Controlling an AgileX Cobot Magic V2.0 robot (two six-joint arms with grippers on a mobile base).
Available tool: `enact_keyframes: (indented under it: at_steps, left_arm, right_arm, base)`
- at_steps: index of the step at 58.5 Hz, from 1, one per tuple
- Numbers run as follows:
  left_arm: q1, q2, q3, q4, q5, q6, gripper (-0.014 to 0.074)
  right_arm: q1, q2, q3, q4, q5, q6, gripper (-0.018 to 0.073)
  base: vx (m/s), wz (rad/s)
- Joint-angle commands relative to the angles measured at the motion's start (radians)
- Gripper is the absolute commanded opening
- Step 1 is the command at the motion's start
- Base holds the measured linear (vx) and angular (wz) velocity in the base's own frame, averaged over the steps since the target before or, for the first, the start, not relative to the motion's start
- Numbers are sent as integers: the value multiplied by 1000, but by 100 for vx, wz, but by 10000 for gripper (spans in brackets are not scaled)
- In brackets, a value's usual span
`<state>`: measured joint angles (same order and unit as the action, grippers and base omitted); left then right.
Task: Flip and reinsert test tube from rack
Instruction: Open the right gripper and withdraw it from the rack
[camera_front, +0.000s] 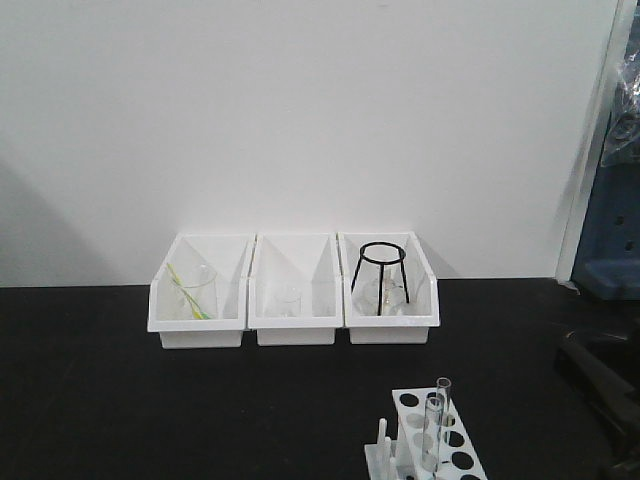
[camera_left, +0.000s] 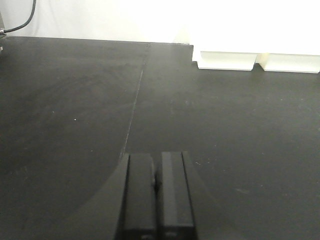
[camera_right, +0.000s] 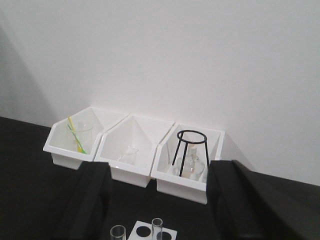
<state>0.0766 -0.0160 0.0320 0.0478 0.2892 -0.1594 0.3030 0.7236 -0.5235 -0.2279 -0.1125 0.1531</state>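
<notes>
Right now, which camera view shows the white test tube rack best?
The exterior front-facing view: the rack shows its holed top plate, pegs and two upright tubes, though the frame bottom crops it. The right wrist view catches only one corner of it with two tube tops. The left wrist view does not show it.

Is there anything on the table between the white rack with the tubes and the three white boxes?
No, just bare black table between the rack and the boxes. The front-facing view shows it best.

Black table (camera_front: 150, 400) — three bins (camera_front: 293, 290), rack (camera_front: 430, 445)
</notes>
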Motion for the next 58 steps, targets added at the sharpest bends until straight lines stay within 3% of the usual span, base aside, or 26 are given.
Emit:
enact_keyframes:
  at_steps: [1,20,26,31,37,44,58]
  left_arm:
    - [-7,-11,0,-4,-87,0,-6]
    - [-7,-11,0,-4,-87,0,-6]
    - [-7,-11,0,-4,-87,0,-6]
    - [-7,-11,0,-4,-87,0,-6]
    - [-7,-11,0,-4,-87,0,-6]
    - [-7,-11,0,-4,-87,0,-6]
    - [-7,-11,0,-4,-87,0,-6]
  right_arm:
    - [-3,-32,-34,2,-67,1,466]
    - [-3,-55,-33,-2,-35,-31,448]
    - [-3,-104,3,11,-25,-82,388]
    - [-16,-188,71,76,-43,-123,288]
    - [-83,-317,197,168,-93,-166,142]
    - [-180,-464,341,180,-107,-188,-13]
    - [-294,-707,537,174,-49,-187,-13]
  base:
    - [0,0]
    - [0,0]
    - [0,0]
    - [0,0]
    - [0,0]
    - [0,0]
    - [0,0]
